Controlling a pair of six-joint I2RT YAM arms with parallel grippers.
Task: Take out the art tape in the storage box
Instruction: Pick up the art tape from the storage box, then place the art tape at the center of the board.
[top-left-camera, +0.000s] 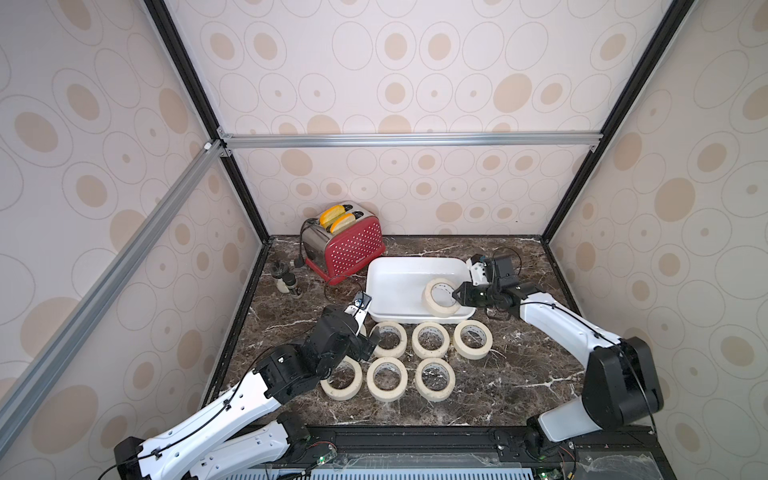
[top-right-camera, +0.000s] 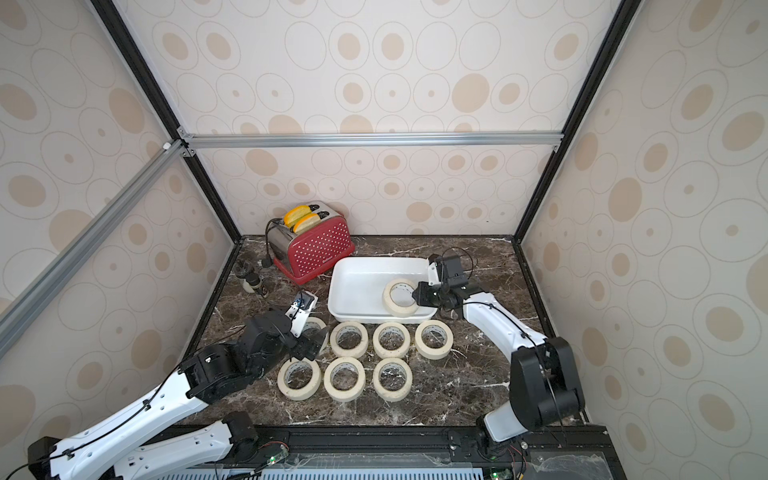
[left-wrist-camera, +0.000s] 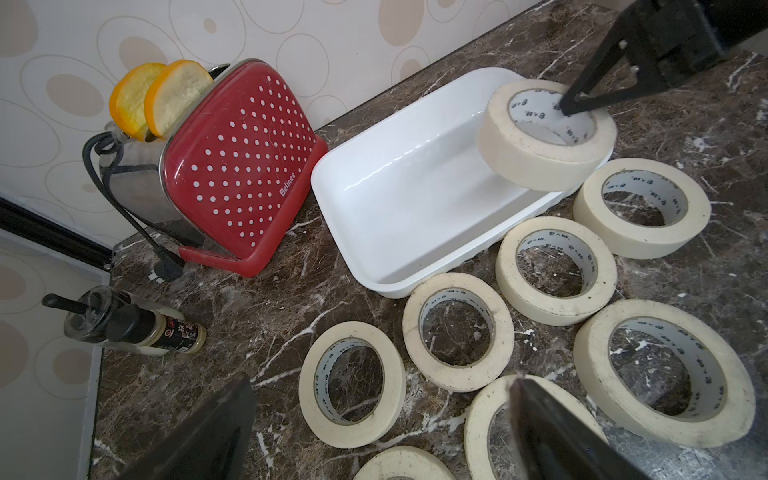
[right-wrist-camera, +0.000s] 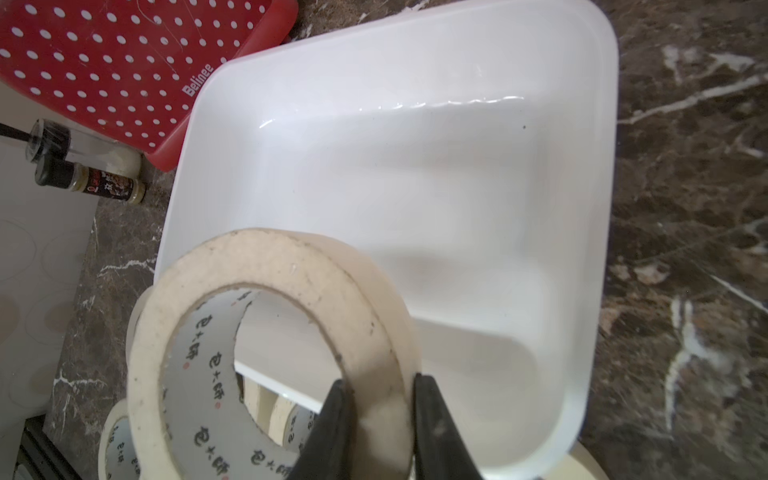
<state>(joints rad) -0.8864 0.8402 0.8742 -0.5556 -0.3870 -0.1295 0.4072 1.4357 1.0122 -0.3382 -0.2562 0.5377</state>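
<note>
The white storage box (top-left-camera: 395, 266) (top-right-camera: 357, 270) (left-wrist-camera: 395, 195) (right-wrist-camera: 436, 166) has nothing lying in it. My right gripper (top-left-camera: 457, 293) (top-right-camera: 415, 296) (left-wrist-camera: 569, 106) (right-wrist-camera: 378, 382) is shut on one cream roll of art tape (top-left-camera: 432, 305) (top-right-camera: 390, 305) (left-wrist-camera: 536, 158) (right-wrist-camera: 291, 266). It pinches the ring's wall and holds the roll tilted above the box's near right corner. Several more rolls (top-left-camera: 415, 345) (top-right-camera: 376, 344) (left-wrist-camera: 457, 380) lie flat on the marble in two rows in front of the box. My left gripper (top-left-camera: 368, 338) (top-right-camera: 316, 340) (left-wrist-camera: 382, 386) hangs open over the leftmost rolls, holding nothing.
A red polka-dot toaster (top-left-camera: 349, 249) (left-wrist-camera: 237, 166) with two yellow slices stands behind the box's left end, its black cord trailing on the marble. Two small bottles (top-left-camera: 286, 280) (left-wrist-camera: 137, 328) stand by the left wall. Patterned walls close in three sides.
</note>
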